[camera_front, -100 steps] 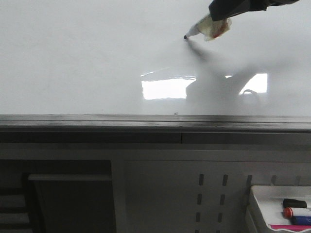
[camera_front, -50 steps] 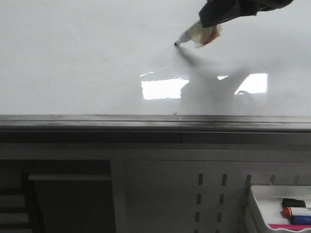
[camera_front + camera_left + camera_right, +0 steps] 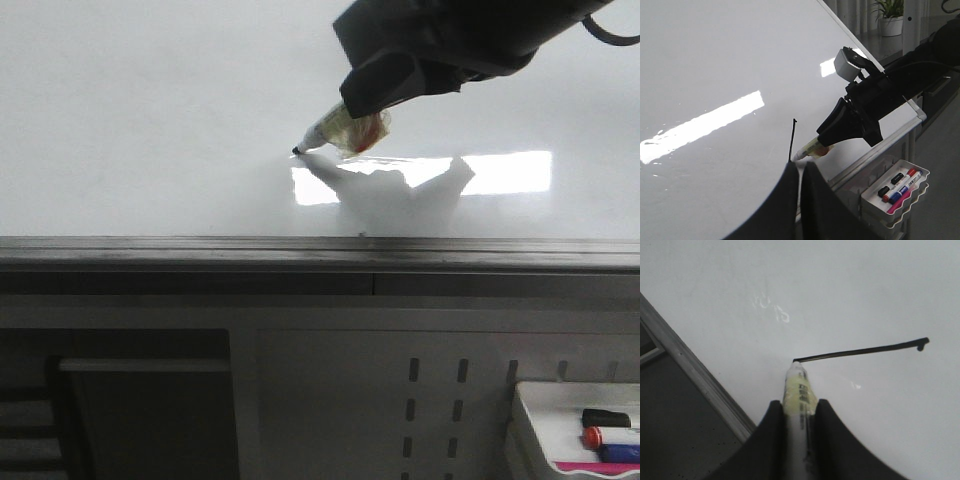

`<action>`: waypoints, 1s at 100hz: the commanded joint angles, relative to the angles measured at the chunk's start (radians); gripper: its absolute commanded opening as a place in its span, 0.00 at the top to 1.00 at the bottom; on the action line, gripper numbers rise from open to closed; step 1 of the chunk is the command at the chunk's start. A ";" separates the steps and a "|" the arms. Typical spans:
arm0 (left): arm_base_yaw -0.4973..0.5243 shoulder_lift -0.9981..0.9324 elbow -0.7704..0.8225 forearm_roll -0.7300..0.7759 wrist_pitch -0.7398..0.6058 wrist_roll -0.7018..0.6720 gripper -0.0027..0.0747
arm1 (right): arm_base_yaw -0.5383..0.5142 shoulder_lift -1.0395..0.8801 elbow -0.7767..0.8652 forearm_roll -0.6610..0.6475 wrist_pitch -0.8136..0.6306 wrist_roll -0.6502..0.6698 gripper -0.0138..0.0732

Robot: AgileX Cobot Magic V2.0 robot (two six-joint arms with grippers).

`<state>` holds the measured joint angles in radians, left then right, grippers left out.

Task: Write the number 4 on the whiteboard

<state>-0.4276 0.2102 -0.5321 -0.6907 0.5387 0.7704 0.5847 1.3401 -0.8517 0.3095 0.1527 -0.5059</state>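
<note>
The whiteboard (image 3: 150, 120) fills the upper front view, with its grey frame edge along the bottom. My right gripper (image 3: 368, 98) is shut on a marker pen (image 3: 335, 127), and the pen's black tip touches the board. In the right wrist view the pen (image 3: 799, 390) sits between the fingers at the end of one thin black stroke (image 3: 860, 352). That is the only line of the number 4 that shows. The stroke also shows in the left wrist view (image 3: 792, 140). It cannot be made out in the front view. My left gripper (image 3: 800, 170) is shut and empty, off the board.
A white tray (image 3: 540, 410) with several marker pens hangs at the lower right, and also shows in the left wrist view (image 3: 875, 180). A perforated grey panel (image 3: 340, 400) lies under the board's frame (image 3: 300, 250). Bright window reflections lie on the board.
My right gripper and the pen have moved down and to the left across the board, toward its lower frame edge. The pen tip has stayed on the board.
</note>
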 commanded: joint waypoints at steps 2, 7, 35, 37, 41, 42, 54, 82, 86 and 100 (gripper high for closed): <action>0.003 0.010 -0.026 -0.032 -0.065 -0.010 0.99 | -0.067 -0.030 -0.018 -0.018 0.030 -0.004 0.91; 0.003 0.010 -0.026 -0.032 -0.070 -0.010 0.99 | -0.102 -0.042 -0.018 -0.018 0.059 -0.004 0.91; 0.003 0.010 -0.026 -0.032 -0.130 -0.010 0.99 | -0.325 -0.179 0.029 -0.018 0.239 -0.004 0.91; 0.003 0.010 -0.026 -0.032 -0.130 -0.010 0.99 | -0.337 -0.191 0.035 -0.018 0.249 -0.004 0.91; 0.003 0.010 -0.026 -0.032 -0.132 -0.010 0.99 | -0.368 -0.213 0.046 -0.018 0.258 -0.004 0.91; 0.003 0.010 -0.026 -0.032 -0.132 -0.010 0.99 | -0.378 -0.216 0.047 -0.018 0.257 -0.004 0.91; 0.003 0.010 -0.026 -0.032 -0.132 -0.010 0.99 | -0.423 -0.244 0.057 -0.026 0.263 -0.004 0.91; 0.003 0.010 -0.026 -0.032 -0.132 -0.010 0.99 | -0.340 -0.348 -0.020 0.027 0.312 -0.004 0.91; 0.003 0.010 -0.026 -0.032 -0.132 -0.010 0.99 | -0.315 -0.362 -0.038 0.027 0.292 -0.004 0.91; 0.003 0.012 -0.026 -0.032 -0.142 -0.010 0.99 | -0.246 -0.343 -0.059 0.027 0.205 -0.004 0.91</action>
<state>-0.4276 0.2102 -0.5321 -0.6928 0.4711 0.7704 0.3098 0.9965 -0.8715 0.3255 0.4710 -0.5059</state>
